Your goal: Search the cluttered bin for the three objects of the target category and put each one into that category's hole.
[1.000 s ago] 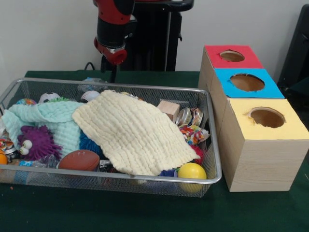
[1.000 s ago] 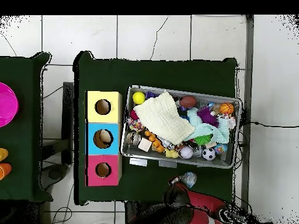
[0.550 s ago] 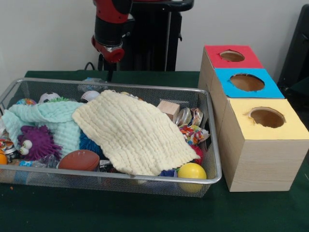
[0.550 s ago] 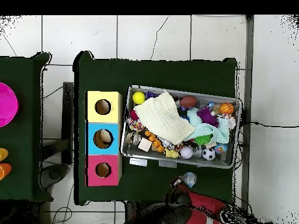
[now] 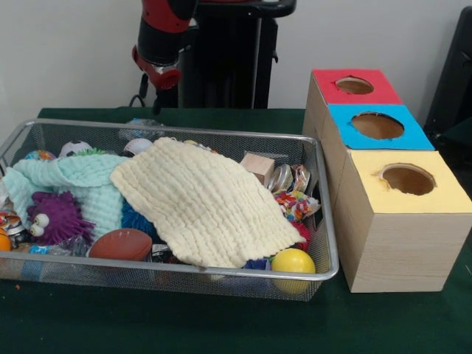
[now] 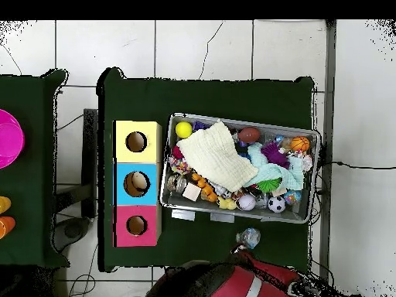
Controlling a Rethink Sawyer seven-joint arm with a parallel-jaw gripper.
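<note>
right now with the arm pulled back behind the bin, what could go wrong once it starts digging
The yellow cloth drapes over much of the wire bin, so things under it are hidden; a blind grab may catch cloth instead of an object. The mint cloth lies partly under it and could drag out too. Small things such as the wooden block sit crowded near the wall by the boxes, leaving the claw little room.

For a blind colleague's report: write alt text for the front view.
A wire mesh bin on a green table holds cluttered toys under a pale yellow cloth and a mint cloth. To its right stand three wooden boxes with holes, topped red, blue and yellow. The red arm hangs behind the bin.
</note>
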